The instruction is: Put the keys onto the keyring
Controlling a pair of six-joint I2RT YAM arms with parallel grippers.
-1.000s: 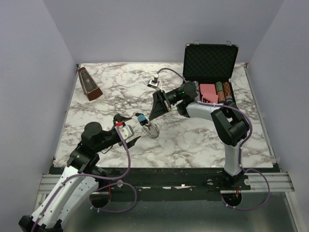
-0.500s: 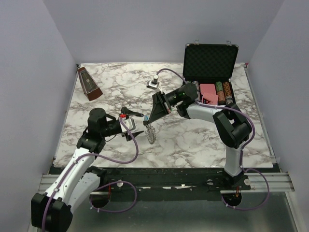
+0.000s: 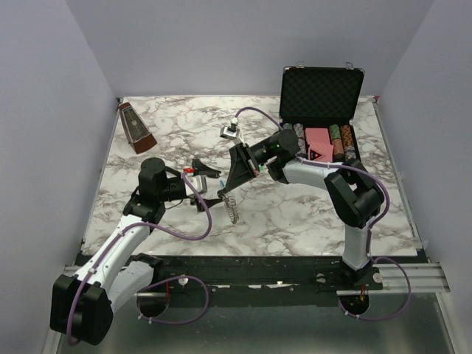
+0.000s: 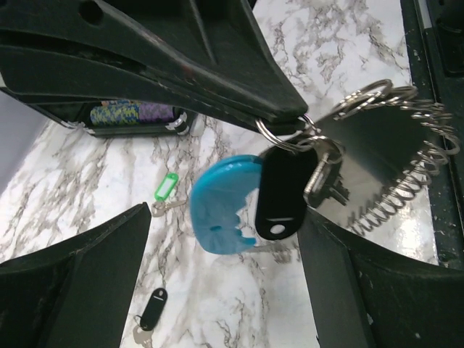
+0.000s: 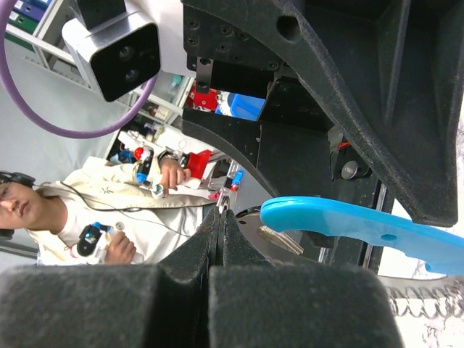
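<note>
Hanging from the right claw (image 3: 230, 186), the keyring (image 3: 232, 208) dangles above the middle of the marble desk (image 3: 310, 214), its silvery coil trailing down and off to one side. That claw is pressed together on a small ring at the top of the bundle. In the left wrist view a blue curved piece (image 4: 221, 206) and a black-headed key (image 4: 281, 194) hang from that ring, with silver key blades just behind them. The left claw (image 3: 210, 182) is spread wide apart and holds nothing. Its two fingers (image 4: 80, 286) reach toward the hanging bundle from the left without touching it. On the desk beneath, well apart from the ring, lie a green-headed key (image 4: 165, 185) and, nearer the camera, a second black-headed key (image 4: 152, 308). At the back right of the desk a black case (image 3: 321, 88) stands with its lid up and poker chips (image 3: 335, 138) stacked inside.
</note>
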